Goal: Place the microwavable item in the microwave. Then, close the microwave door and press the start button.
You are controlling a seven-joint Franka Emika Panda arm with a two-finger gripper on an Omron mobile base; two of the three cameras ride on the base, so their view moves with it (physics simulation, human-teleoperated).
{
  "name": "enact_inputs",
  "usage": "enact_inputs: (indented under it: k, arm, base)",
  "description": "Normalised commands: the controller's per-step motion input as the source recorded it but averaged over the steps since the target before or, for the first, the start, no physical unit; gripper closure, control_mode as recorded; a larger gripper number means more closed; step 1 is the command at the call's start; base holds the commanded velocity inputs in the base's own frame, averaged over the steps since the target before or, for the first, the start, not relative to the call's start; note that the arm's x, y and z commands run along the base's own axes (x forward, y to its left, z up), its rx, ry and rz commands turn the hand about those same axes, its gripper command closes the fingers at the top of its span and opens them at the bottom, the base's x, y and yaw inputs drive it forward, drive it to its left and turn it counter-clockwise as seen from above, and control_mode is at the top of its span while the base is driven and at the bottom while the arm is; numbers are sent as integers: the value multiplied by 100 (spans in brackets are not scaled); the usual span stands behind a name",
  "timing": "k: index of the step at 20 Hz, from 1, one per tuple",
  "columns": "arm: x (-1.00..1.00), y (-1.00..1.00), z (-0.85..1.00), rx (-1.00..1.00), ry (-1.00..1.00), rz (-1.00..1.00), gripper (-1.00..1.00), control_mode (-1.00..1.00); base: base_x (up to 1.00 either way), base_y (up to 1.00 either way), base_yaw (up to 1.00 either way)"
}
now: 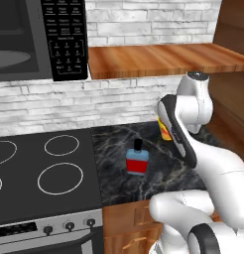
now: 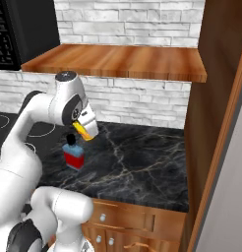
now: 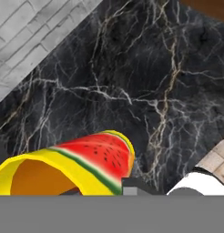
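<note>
My tool (image 3: 127,185) is pinched shut on the cup (image 3: 73,166): in the hand view the yellow cup with its red side marking sits right against the fingertips, lying sideways across the view with its open mouth to the left edge. From the right base view I see the cup (image 2: 82,129) as a sliver of yellow and orange under the wrist, tilted and seemingly clear of the dark marble tabletop (image 2: 142,157), though the wrist hides its underside.

The relation I steer by is this: the microwave (image 1: 25,44) hangs high and to the left of the arm, above the stove (image 1: 44,173), with its cavity open and the keypad (image 1: 67,39) on the near side of the opening. So I judge the coming move to be up and leftward, with the cup turned upright before it goes in.

The bottle (image 1: 137,158) stands on the tabletop just beside the arm, on the path's low side; lifting first should clear it.
</note>
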Motion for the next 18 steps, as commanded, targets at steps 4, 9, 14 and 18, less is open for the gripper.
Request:
enact_inputs:
  k: [4,9,14,18]
  arm:
    - [-99,0,4,5,-2,-7,100,-100]
    - [-49,0,-3,3,4,-7,100,-100]
    - [-3,0,-19,1,12,0,100,-100]
    - [-5,0,-7,9,8,0,100,-100]
  base:
    - [0,0,0]
    - [0,0,0]
    - [0,0,0]
    - [0,0,0]
